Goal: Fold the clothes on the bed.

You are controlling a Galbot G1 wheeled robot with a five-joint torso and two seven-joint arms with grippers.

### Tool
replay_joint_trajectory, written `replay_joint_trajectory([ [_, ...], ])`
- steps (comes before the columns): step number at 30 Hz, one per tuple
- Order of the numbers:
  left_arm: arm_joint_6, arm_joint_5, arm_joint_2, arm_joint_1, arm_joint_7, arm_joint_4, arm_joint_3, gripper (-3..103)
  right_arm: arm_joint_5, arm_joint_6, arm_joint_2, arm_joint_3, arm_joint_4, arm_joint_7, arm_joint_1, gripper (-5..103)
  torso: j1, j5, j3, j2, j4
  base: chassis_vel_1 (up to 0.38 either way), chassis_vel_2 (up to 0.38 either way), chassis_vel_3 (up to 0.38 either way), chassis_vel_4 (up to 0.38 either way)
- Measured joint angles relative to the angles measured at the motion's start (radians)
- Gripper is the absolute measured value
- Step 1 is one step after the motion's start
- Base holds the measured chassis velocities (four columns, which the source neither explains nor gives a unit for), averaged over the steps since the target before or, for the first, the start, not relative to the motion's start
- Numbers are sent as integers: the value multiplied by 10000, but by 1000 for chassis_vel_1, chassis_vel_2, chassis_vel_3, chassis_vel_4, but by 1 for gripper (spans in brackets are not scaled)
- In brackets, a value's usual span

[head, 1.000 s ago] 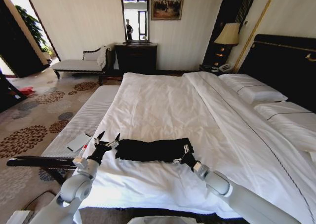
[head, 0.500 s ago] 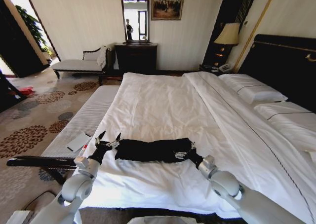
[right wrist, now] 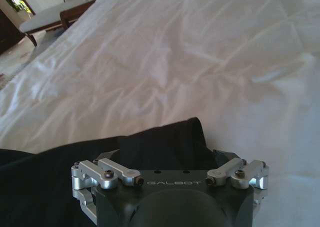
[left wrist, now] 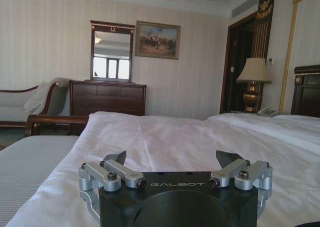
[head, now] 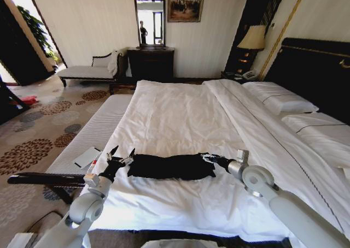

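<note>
The clothes (head: 169, 166), a black T-shirt folded into a long narrow band, lie across the near part of the bed (head: 180, 117) on its white duvet. Just off the band's left end, my left gripper (head: 121, 154) stands open; the left wrist view shows its fingers spread (left wrist: 170, 159) with nothing between them. At the band's right end is my right gripper (head: 210, 159), its arm coming in from the right. In the right wrist view it is open (right wrist: 167, 154), with the black fabric (right wrist: 160, 139) lying under and between its spread fingers.
A grey padded bench (head: 93, 130) runs along the bed's left side with a flat white object (head: 86, 157) on it. Pillows (head: 279, 100) and a dark headboard (head: 317, 68) are at the right. A chaise (head: 87, 70), a dresser (head: 150, 62) and a lamp (head: 252, 37) stand by the far wall.
My right arm has swung out to the right, so its gripper now meets the shirt's right end from the side instead of from the front. The left arm has not moved.
</note>
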Motion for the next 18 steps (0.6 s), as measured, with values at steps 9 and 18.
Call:
replay_joint_trajectory([
  [9,88,-160,60,-72,-3,-45,66,100,-777,-20,-116,-346,-531,-42,40,100,0,-3,-1,0,1,0,0,0,0],
  [18,100,-182,77,-76,-11,-26,60,100,-1106,-138,-64,-459,-701,-182,-199,100,0,-3,-1,0,0,0,0,0,0],
])
